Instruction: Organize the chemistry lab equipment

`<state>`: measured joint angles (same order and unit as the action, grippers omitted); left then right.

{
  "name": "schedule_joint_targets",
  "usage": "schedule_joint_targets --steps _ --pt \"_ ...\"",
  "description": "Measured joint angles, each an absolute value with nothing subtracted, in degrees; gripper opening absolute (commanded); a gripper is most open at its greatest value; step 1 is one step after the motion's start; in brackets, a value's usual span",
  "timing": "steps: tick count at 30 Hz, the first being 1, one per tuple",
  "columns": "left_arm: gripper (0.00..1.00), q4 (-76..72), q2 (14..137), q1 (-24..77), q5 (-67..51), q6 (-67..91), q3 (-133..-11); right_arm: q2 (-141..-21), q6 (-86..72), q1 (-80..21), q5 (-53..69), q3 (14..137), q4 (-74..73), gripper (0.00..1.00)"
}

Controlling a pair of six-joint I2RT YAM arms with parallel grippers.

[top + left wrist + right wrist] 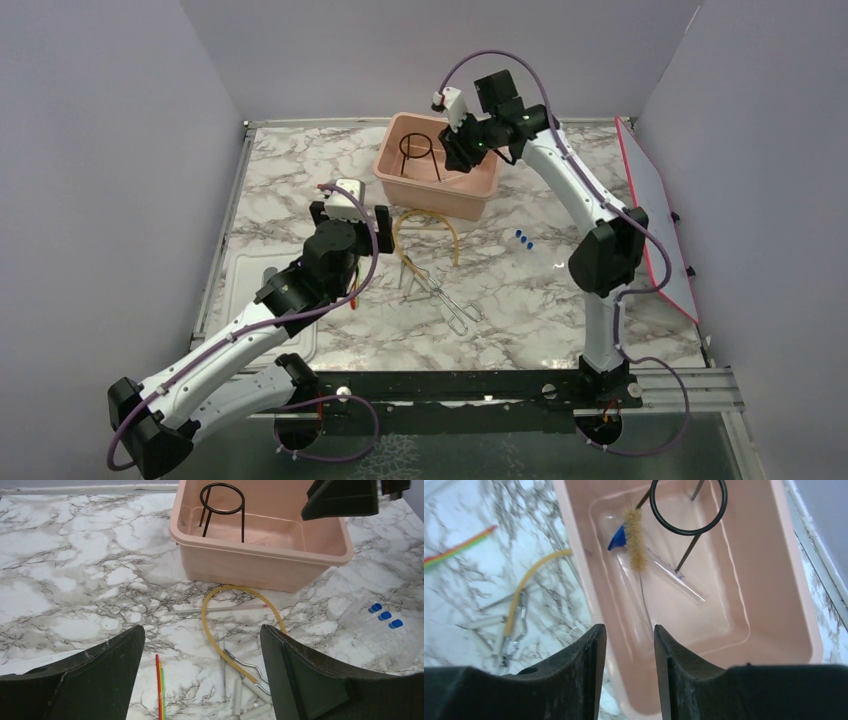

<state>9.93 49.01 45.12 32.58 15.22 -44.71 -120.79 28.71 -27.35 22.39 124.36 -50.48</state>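
The black wire ring stand (417, 150) stands inside the pink tub (480, 195), with a tan bristle brush (635, 540), a blue piece (616, 539) and a clear glass tube (676, 577). My right gripper (628, 627) is open and empty above the tub; it also shows in the top view (460, 152). My left gripper (201, 628) is wide open and empty above the table. Ahead of it lie the curved tan tube (235, 630), silver tongs (250, 675), thin tweezers (222, 665), red-yellow-green rods (159, 685) and a clear rod (215, 610).
Three blue-capped vials (384, 616) lie on the marble right of the tube; they also show in the top view (524, 240). A flat white lid (262, 275) lies at the left, partly under my left arm. A red-edged board (660, 220) leans at the right wall.
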Motion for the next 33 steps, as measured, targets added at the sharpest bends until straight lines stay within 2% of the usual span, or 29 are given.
schedule_joint_targets --steps 3,6,10,13,22,26,33 --pt "0.88 10.3 48.3 45.1 32.6 15.2 -45.4 -114.2 22.5 -27.7 22.9 119.3 -46.3 0.45" --pt "0.88 10.6 46.5 45.1 33.0 15.2 -46.7 -105.0 15.3 -29.1 22.1 108.7 -39.8 0.46" --pt "0.88 11.0 42.8 45.1 34.4 14.9 -48.1 -94.5 6.1 -34.9 18.7 93.9 -31.8 0.47" --pt "0.88 11.3 40.2 45.1 35.1 14.9 -48.2 -91.1 0.8 -39.2 15.8 85.8 -28.4 0.48" --pt "0.88 12.8 37.3 45.1 35.3 17.3 -46.4 -90.0 -7.3 -44.2 7.2 64.8 -28.3 0.51" --pt "0.88 13.1 37.8 45.1 34.9 18.9 -45.0 -90.1 -9.0 -46.0 5.9 60.3 -28.9 0.53" --pt "0.88 13.1 39.4 45.1 34.0 20.3 -44.1 -93.2 -10.0 -49.2 5.8 59.6 -28.7 0.53"
